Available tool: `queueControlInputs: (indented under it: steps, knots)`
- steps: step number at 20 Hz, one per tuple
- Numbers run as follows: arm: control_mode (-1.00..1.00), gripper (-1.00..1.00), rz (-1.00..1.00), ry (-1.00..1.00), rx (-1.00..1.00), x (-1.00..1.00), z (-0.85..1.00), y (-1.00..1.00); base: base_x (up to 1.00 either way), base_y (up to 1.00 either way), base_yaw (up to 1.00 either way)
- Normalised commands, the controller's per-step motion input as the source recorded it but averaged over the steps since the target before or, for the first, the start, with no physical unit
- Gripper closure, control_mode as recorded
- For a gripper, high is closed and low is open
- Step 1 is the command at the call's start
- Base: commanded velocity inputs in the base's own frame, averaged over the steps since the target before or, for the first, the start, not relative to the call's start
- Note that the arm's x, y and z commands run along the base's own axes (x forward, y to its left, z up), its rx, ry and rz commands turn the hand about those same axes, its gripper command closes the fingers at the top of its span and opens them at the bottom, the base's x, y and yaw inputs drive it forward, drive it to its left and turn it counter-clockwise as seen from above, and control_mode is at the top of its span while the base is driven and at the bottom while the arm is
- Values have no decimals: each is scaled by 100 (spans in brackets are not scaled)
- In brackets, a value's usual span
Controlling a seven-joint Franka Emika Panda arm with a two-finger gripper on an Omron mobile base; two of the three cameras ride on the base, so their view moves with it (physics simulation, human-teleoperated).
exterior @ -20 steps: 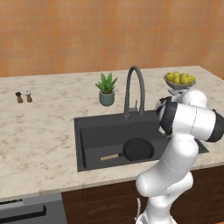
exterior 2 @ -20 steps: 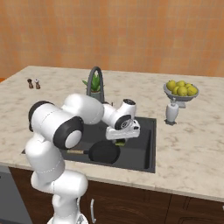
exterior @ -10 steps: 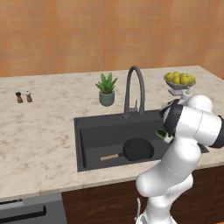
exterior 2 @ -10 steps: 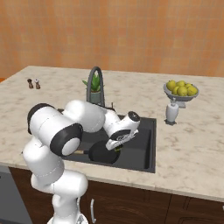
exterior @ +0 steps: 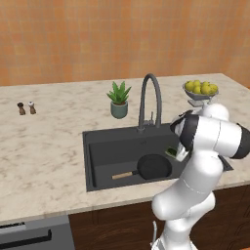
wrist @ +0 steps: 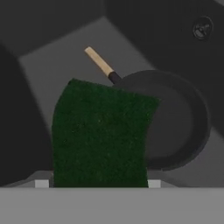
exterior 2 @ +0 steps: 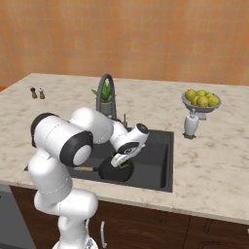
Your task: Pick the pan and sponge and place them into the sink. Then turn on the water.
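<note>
The black pan lies flat on the floor of the dark grey sink, its wooden handle pointing left. My gripper hangs low inside the basin at the pan's right rim, shut on the sponge. In the hand view the dark green sponge stands between my fingers, with the pan just beyond it. The arched faucet stands behind the basin, and no stream of water comes from it.
A potted plant stands left of the faucet. A bowl of lemons and a white soap dispenser stand on the counter right of the sink. Two small shakers stand far left. The drain sits at the basin's back.
My hand has come down with the sponge from above the sink's right side into the basin, toward the pan. The pan has not moved.
</note>
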Motion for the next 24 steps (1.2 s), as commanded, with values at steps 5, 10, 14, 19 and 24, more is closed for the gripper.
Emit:
queueControlInputs:
  steps: [5, 10, 14, 19, 24]
  knots:
    - [-100, 100, 7, -1, 5, 0, -59, 2, 0, 0, 0]
    - [-100, 100, 7, -5, 0, 1, -36, 5, 0, 0, 0]
    - [-100, 100, 5, 0, 0, 18, -18, 17, 0, 0, 0]
    - [-100, 100, 5, 0, 0, 26, -35, 16, 0, 0, 0]
    - [-100, 100, 4, -10, 2, 18, -40, 0, 0, 0, 0]
